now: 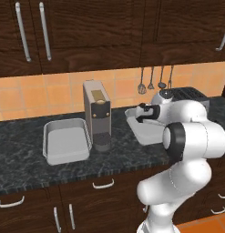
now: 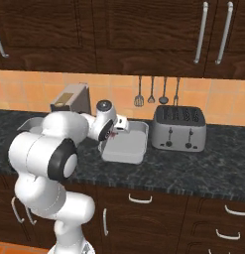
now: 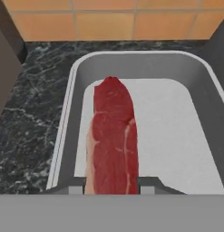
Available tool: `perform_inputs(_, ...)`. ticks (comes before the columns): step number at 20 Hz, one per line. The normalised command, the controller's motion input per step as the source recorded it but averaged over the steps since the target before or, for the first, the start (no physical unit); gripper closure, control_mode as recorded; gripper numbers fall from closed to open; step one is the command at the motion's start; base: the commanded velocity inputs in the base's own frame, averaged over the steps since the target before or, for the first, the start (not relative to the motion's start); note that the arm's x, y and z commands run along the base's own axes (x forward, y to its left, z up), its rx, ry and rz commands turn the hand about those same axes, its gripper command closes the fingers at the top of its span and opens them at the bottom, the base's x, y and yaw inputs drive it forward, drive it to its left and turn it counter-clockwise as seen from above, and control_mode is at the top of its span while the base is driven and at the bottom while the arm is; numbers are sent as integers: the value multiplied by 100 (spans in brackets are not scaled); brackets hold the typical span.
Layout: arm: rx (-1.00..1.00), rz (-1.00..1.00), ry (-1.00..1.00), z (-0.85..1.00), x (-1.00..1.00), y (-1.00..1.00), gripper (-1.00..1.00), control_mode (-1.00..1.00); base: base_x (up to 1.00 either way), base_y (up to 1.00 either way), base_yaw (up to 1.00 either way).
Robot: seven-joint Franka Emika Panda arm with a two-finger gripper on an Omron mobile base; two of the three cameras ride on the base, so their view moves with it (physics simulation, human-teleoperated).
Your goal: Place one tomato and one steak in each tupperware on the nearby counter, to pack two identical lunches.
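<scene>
My gripper (image 3: 111,186) is shut on a red raw steak (image 3: 112,136), which runs out from between the fingertips (image 3: 76,186) over the floor of a grey tupperware (image 3: 186,136). From the right base view, the gripper (image 2: 114,134) hangs over the left part of that tupperware (image 2: 131,144), with a red bit of steak (image 2: 112,133) at its tip. A second, empty tupperware (image 1: 66,141) rests further left on the black counter (image 1: 23,159). The arm hides much of the right-hand tupperware (image 1: 143,132) in the left base view. The tomato is out of view.
A tall grey coffee machine (image 1: 98,113) stands between the two tupperwares. A silver toaster (image 2: 179,129) sits right of the near tupperware. Utensils (image 2: 151,92) hang on the orange tiled wall. Dark cabinets hang overhead.
</scene>
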Motion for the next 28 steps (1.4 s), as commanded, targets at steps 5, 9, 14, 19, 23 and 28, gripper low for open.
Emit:
perform_inputs(5,0,0,0,-32,27,-2,100,-100,0,0,0)
perform_inputs(9,0,1,0,-22,24,-9,100,-100,0,0,0)
perform_inputs(14,0,1,0,-31,28,-4,100,-100,0,0,0)
perform_inputs(19,0,0,-2,-17,29,0,-100,-100,0,0,0)
perform_inputs(23,0,0,-4,16,5,0,-100,-100,0,0,0)
perform_inputs(28,0,0,-4,79,-19,6,-100,-100,0,0,0)
